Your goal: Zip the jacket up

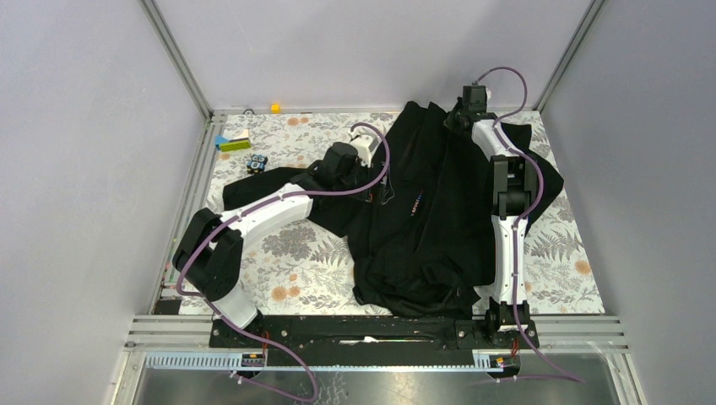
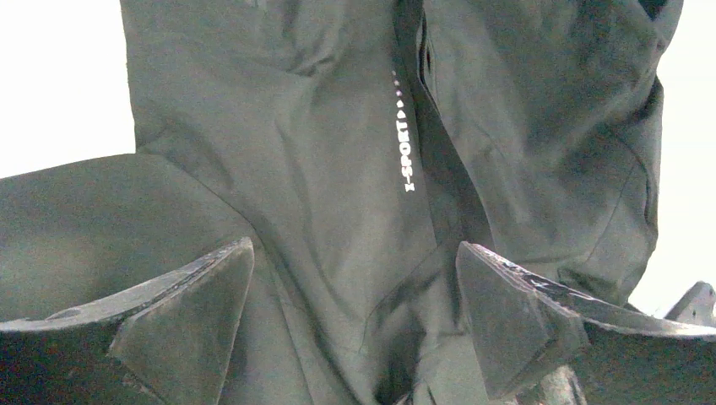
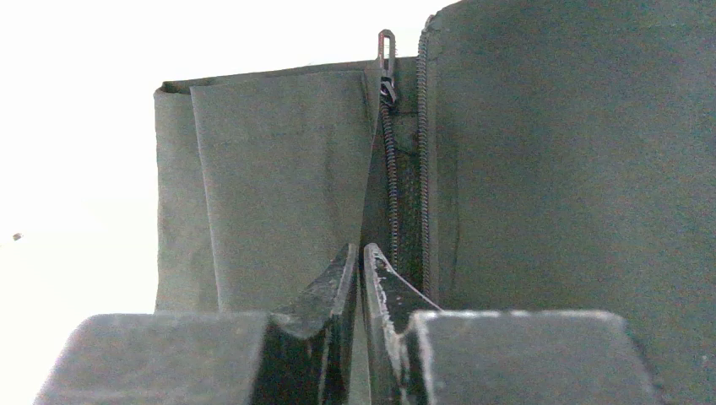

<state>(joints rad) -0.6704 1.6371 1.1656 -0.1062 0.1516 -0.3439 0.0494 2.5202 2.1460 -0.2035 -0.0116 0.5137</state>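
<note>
The black jacket [image 1: 439, 219] lies crumpled across the middle and right of the table. My left gripper [image 1: 377, 187] hangs over its chest with its jaws wide open and only cloth below them [image 2: 355, 249]; a small white logo [image 2: 405, 152] runs beside the front seam. My right gripper [image 1: 456, 118] is at the jacket's far edge. There its fingers [image 3: 360, 249] stand pressed together on the front edge of the jacket [image 3: 279, 186], just left of the zipper. The zipper pull [image 3: 387, 51] sits at the cloth's edge, and the two rows of teeth [image 3: 407, 169] lie apart.
At the back left of the flowered table [image 1: 295, 253] lie a green block [image 1: 234, 144], a blue scrap [image 1: 221, 140] and a small dark item [image 1: 257, 162]. A yellow cube [image 1: 275, 107] sits on the back rail. Metal frame posts stand at both back corners.
</note>
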